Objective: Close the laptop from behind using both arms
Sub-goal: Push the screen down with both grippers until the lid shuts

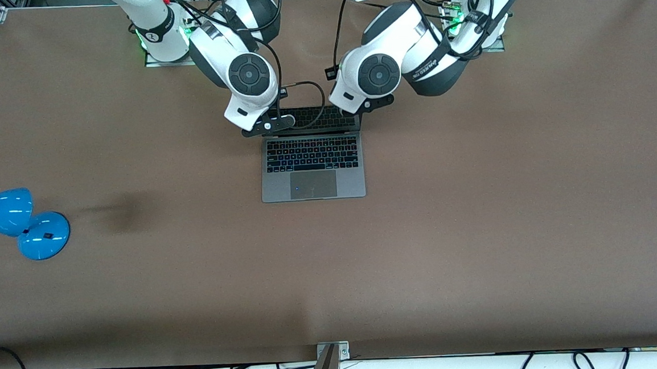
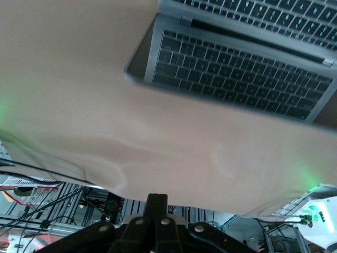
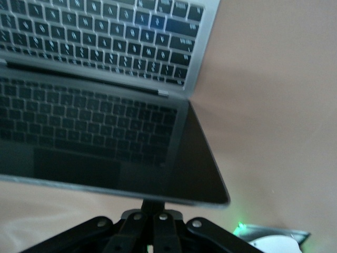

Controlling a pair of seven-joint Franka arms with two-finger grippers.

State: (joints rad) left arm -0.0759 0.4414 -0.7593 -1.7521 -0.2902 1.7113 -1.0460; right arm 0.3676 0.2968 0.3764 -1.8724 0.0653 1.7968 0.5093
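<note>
Laptop (image 1: 312,168) sits open near the middle of the brown table (image 1: 479,226), its keyboard and trackpad toward the front camera and its screen raised on the edge that faces the arms' bases. In the front view it lies at about 6 o'clock from the two wrists, which hang just above the screen's top edge.

The right gripper (image 1: 268,124) is over the screen's corner toward the right arm's end of the table; seen from the front, the laptop's base lies at roughly 5 o'clock from it. Its fingers are fully closed and hold nothing. In the right wrist view the closed fingers (image 3: 154,221) sit close against the top rim of the dark screen (image 3: 105,153), which mirrors the keys; actual contact cannot be made out.

The left gripper (image 1: 370,105) is over the screen's other corner, toward the left arm's end, with the laptop's base at about 7 o'clock from it. Its fingers are likewise closed tight on nothing. In the left wrist view the fingers (image 2: 156,208) stand apart from the screen's edge, with bare table between.

A blue desk lamp (image 1: 20,223) lies at 9 o'clock from the laptop, well apart.
</note>
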